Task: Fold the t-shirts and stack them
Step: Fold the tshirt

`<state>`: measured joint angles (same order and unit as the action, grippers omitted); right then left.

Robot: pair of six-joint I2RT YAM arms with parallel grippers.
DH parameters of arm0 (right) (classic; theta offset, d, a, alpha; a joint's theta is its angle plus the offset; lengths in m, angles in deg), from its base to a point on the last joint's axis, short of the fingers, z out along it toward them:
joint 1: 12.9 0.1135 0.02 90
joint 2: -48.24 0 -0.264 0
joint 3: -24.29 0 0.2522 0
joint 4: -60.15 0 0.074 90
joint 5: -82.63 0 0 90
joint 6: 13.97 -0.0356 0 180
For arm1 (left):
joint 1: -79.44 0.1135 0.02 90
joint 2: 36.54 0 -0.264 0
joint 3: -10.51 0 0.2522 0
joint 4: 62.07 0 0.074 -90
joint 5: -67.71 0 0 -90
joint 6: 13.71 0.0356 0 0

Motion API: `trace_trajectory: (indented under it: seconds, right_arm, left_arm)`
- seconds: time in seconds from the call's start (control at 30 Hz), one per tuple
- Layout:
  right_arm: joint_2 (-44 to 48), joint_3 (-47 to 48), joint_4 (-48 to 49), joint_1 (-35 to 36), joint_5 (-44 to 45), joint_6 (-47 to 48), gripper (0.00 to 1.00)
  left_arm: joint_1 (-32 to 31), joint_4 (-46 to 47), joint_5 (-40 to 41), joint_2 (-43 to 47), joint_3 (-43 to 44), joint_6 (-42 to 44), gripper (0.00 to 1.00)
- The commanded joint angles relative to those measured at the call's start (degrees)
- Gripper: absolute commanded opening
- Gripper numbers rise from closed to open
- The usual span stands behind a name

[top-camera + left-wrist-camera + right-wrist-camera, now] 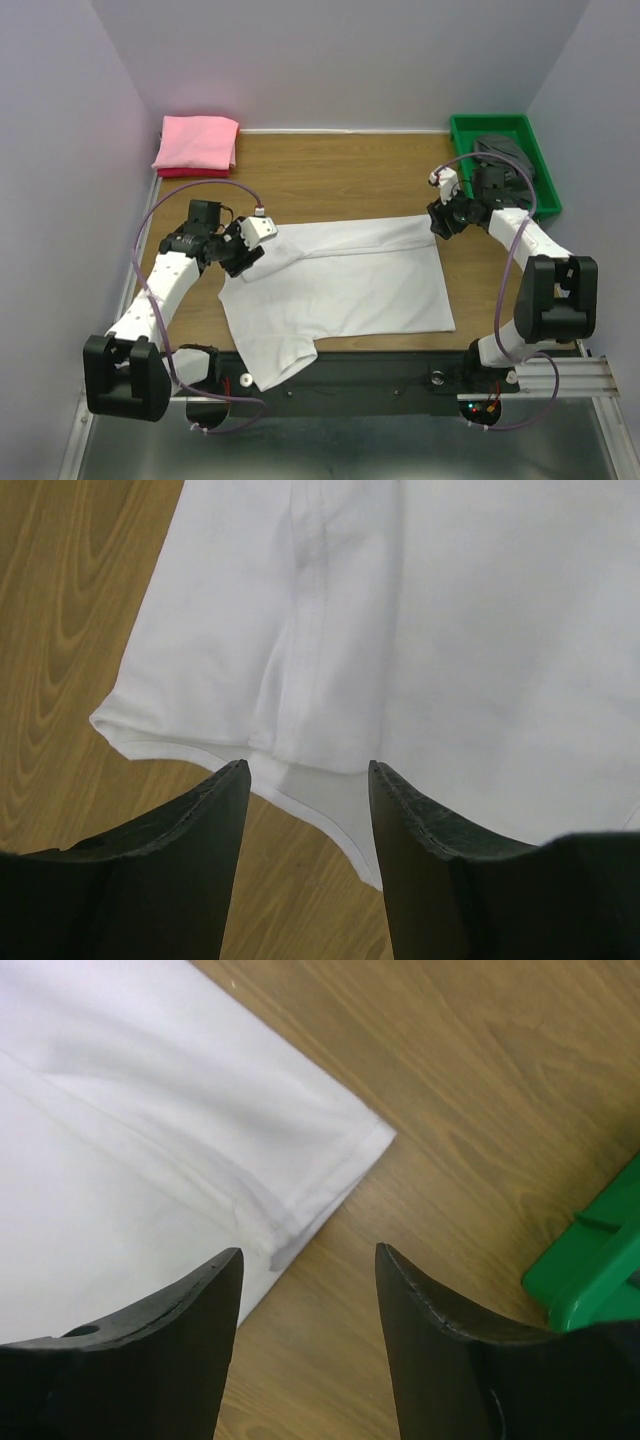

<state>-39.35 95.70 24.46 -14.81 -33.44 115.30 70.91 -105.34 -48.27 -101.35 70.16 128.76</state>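
We've got one pink shirt (pixel 196 143) folded in the far-left corner, but the white t-shirt (pixel 340 285) in the middle looks only partly folded, with our left gripper (pixel 308 770) and right gripper (pixel 308 1252) both part open, holding nothing, over its far corners.

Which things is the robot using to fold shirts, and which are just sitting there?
For the job:
- white shirt, spread out
- pink stack, already folded
- left gripper and right gripper, both open at the white shirt's far corners
- dark cloth in the green bin, probably more shirts

Just there:
- table
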Motion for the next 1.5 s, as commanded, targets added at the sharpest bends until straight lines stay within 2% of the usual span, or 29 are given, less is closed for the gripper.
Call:
trace_trajectory:
  seconds: [0.0, 0.17, 0.4, 0.53, 0.67, 0.8, 1.2, 1.27, 1.33, 1.37, 1.43, 1.47]
  right_arm:
    - [-5.71, 6.67, -6.26, 0.15, -6.45, -2.09, 0.57]
    - [-12.77, 12.48, -10.67, 0.86, -7.43, -3.85, 0.48]
    - [-16.56, 12.49, -11.55, 0.77, -5.4, -5.51, 0.49]
    - [-16.39, 11.7, -12.6, 0.77, -5.22, -4.73, 0.47]
    - [-14.28, 10.56, -14.45, 0.86, -5.4, -2.89, 0.38]
    - [-14.27, 10.03, -16.3, 0.77, -4.26, -0.42, 0.34]
    - [-15.68, 8.27, -16.83, 0.77, 0.58, 4.41, 0.34]
    - [-15.77, 8.71, -16.83, 0.77, 0.66, 4.5, 0.34]
    - [-15.86, 9.41, -16.91, 0.77, 0.49, 4.24, 0.34]
    - [-15.86, 9.59, -16.91, 0.68, 0.58, 3.98, 0.35]
    - [-15.77, 9.94, -16.91, 0.77, 0.4, 3.8, 0.35]
    - [-15.68, 10.03, -16.91, 0.77, 0.31, 3.63, 0.35]
  left_arm:
    - [0.1, 1.03, -6.7, -6.34, 5.86, -3.76, 0.62]
    - [0.01, 1.22, -11.9, -17.61, 13.87, -9.66, 0.63]
    - [-1.48, 3.67, -13.57, -26.4, 18.01, -12.65, 0.65]
    - [-3.06, 3.68, -14.27, -28.78, 18.01, -12.92, 0.66]
    - [-3.86, 3.94, -14.63, -29.66, 17.74, -13.0, 0.66]
    - [-4.73, 4.12, -14.54, -30.37, 17.48, -13.0, 0.66]
    - [-7.46, 7.81, -11.64, -34.58, 19.06, -15.11, 0.66]
    - [-7.64, 7.11, -13.13, -35.03, 20.11, -14.59, 0.6]
    - [-8.25, 5.0, -14.62, -33.98, 20.38, -13.45, 0.45]
    - [-8.77, 3.17, -14.72, -32.23, 19.77, -11.88, 0.33]
    - [-10.7, 1.23, -15.07, -29.94, 18.72, -10.02, 0.21]
    - [-11.41, -0.26, -15.15, -27.49, 18.1, -9.32, 0.12]
